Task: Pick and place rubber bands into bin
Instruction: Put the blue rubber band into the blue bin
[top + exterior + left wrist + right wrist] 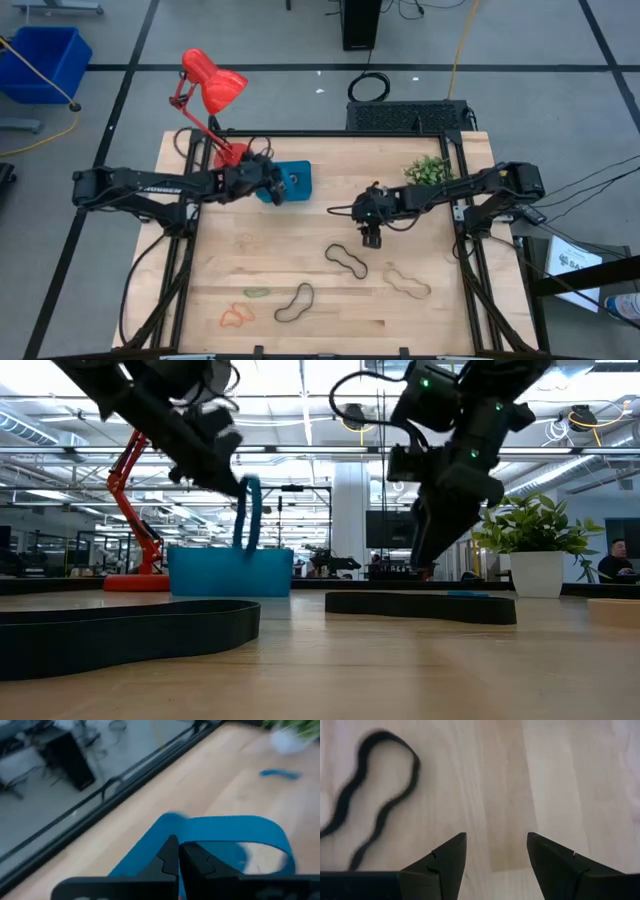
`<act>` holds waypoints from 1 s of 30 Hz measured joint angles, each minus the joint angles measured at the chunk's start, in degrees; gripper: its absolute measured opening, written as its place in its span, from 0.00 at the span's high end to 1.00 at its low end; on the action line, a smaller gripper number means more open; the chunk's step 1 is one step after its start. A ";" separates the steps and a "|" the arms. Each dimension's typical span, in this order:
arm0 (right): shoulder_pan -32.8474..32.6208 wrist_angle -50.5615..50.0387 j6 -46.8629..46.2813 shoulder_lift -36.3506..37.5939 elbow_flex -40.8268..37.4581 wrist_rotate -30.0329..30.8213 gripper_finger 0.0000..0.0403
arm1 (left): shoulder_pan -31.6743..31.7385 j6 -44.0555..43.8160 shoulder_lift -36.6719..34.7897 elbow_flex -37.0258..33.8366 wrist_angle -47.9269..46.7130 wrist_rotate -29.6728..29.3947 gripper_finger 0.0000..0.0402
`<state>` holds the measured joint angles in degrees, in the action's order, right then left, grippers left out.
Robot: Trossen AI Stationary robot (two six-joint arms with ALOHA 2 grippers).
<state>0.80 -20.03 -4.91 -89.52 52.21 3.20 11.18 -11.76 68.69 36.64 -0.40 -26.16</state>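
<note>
Pinched between the pressed-together fingers of the left gripper (pixel 178 854): a blue rubber band (pixel 230 832), hanging as a limp loop just below the tips; directly beneath and just beyond, the teal bin (pixel 296 182), with the band dangling over its rim in the low view; behind the bin, a red lamp (pixel 210 85); farther off past the fingertips, another small blue band (pixel 280 773) lying on the table (pixel 420 330) near a potted plant (pixel 430 168).

Half open and empty, the right gripper (pixel 496 851), hovering above bare wood; just ahead and to one side of its fingers, a black rubber band (pixel 346 259) lying flat in a wavy loop; beyond that, a tan one (pixel 407 283), another black one (pixel 295 303), then green (pixel 256 294) and orange (pixel 236 318) ones toward the near edge, well apart from both grippers.

Likely light, soft and floppy, with no stiffness to speak of; apt to sag, stretch, or cling to a finger pad on release; best taken across a single strand where a curve lifts slightly off the wood, fingertips pressed right down to the surface; slipping out of a shallow pinch probably the main risk.
</note>
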 joint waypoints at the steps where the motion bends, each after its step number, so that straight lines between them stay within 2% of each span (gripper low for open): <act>1: 0.26 0.00 -0.13 0.00 -0.40 0.00 0.50 | 0.99 -0.67 0.55 0.00 -1.13 0.04 0.99; 8: 1.91 0.67 -1.38 0.00 -1.03 0.00 0.50 | 6.04 -2.84 5.55 0.00 -2.47 2.40 0.99; 18: 3.29 2.50 -1.32 0.00 -1.03 -0.01 0.49 | 6.97 -5.00 12.82 0.00 -2.81 5.90 0.99; 23: 3.32 2.68 -1.46 0.00 -1.03 -0.01 0.50 | 6.95 -5.36 13.88 0.00 -2.85 8.22 0.93; 30: 3.29 2.66 -1.49 -0.02 -1.03 -0.11 0.49 | 6.95 -5.09 13.90 0.00 -2.47 8.21 0.92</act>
<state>4.10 -17.37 -6.39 -89.54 51.18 3.09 18.13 -16.86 82.59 36.64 -2.88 -17.96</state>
